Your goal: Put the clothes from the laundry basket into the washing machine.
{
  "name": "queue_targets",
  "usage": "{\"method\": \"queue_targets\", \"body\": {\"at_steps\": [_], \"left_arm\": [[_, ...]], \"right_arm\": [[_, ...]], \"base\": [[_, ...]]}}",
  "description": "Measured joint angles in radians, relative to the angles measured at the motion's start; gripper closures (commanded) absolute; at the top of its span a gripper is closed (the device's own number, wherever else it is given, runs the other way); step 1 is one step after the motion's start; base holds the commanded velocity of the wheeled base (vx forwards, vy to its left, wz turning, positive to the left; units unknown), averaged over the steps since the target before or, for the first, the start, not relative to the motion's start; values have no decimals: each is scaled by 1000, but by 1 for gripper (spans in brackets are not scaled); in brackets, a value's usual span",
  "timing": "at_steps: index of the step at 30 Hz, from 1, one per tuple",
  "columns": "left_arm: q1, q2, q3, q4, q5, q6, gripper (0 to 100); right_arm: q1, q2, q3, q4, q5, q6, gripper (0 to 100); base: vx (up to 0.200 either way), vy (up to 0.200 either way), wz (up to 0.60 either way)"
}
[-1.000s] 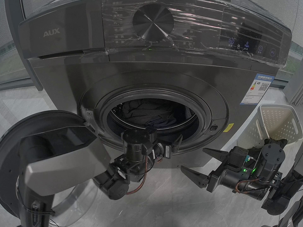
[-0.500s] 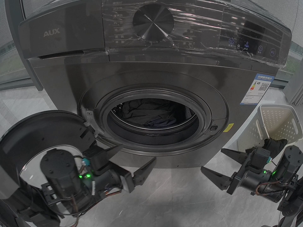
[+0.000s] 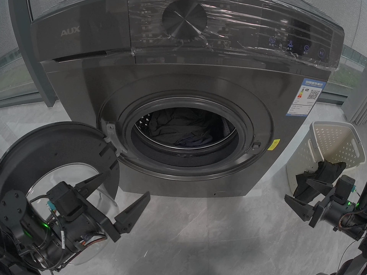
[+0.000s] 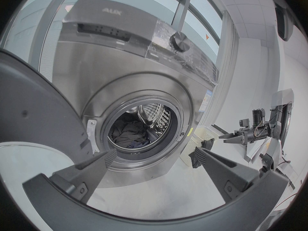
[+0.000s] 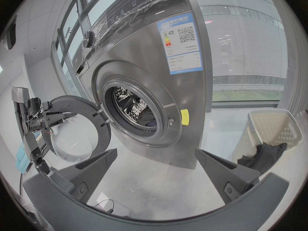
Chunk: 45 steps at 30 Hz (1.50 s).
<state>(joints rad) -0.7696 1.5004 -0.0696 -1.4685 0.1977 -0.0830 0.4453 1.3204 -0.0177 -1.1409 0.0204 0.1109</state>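
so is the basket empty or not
Not empty. A dark garment lies in the basket, draped over its low front edge.

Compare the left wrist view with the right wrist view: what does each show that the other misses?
Left wrist view adds: the right gripper, open, far off by the white wall.
Right wrist view adds: the left gripper, open, near the round dark glass-windowed door, the handle slot of the white perforated plastic laundry basket, and a ribbed grey building outside the window.
Both: the grey metal front-loading washing machine with that door open, dark clothes in its drum, and a dark garment draped over the basket's rim.
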Motion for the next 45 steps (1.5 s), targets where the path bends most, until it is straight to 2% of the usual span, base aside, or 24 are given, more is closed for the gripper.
{"method": "queue_targets", "body": {"at_steps": [6,11,19,23,26,30,34,36,39,43,45], "left_arm": [[63,-99,37,44,-6,25,0],[115,-219,50,182,-7,34,0],[170,-517,52,551,2,45,0],[243,-692,52,726,-1,59,0],[315,-833,52,850,-27,66,0],[425,-1028,52,1031,-85,72,0],[525,-1194,52,1219,-143,71,0],[564,-1255,52,1291,-167,64,0],[609,-1322,52,1361,-193,55,0],[647,-1375,52,1392,-200,24,0],[670,-1389,52,1393,-203,20,0]], "right_arm": [[-64,-235,0,278,-1,-20,0],[-140,-447,0,483,1,-51,0],[-267,-714,0,685,2,-83,0],[-319,-822,0,764,7,-92,0],[-350,-897,0,827,12,-100,0],[-378,-1001,0,918,19,-109,0],[-399,-1119,0,1037,25,-123,0],[-412,-1177,0,1091,11,-127,0],[-425,-1234,0,1137,-22,-122,0],[-435,-1275,0,1141,-32,-119,0],[-436,-1286,0,1141,-33,-119,0]], "base": [[-200,0,0],[-40,0,0],[0,0,0],[0,-200,0],[0,-200,0],[0,-200,0],[0,-200,0],[0,-200,0],[0,-200,0],[0,-200,0],[0,-200,0]]}}
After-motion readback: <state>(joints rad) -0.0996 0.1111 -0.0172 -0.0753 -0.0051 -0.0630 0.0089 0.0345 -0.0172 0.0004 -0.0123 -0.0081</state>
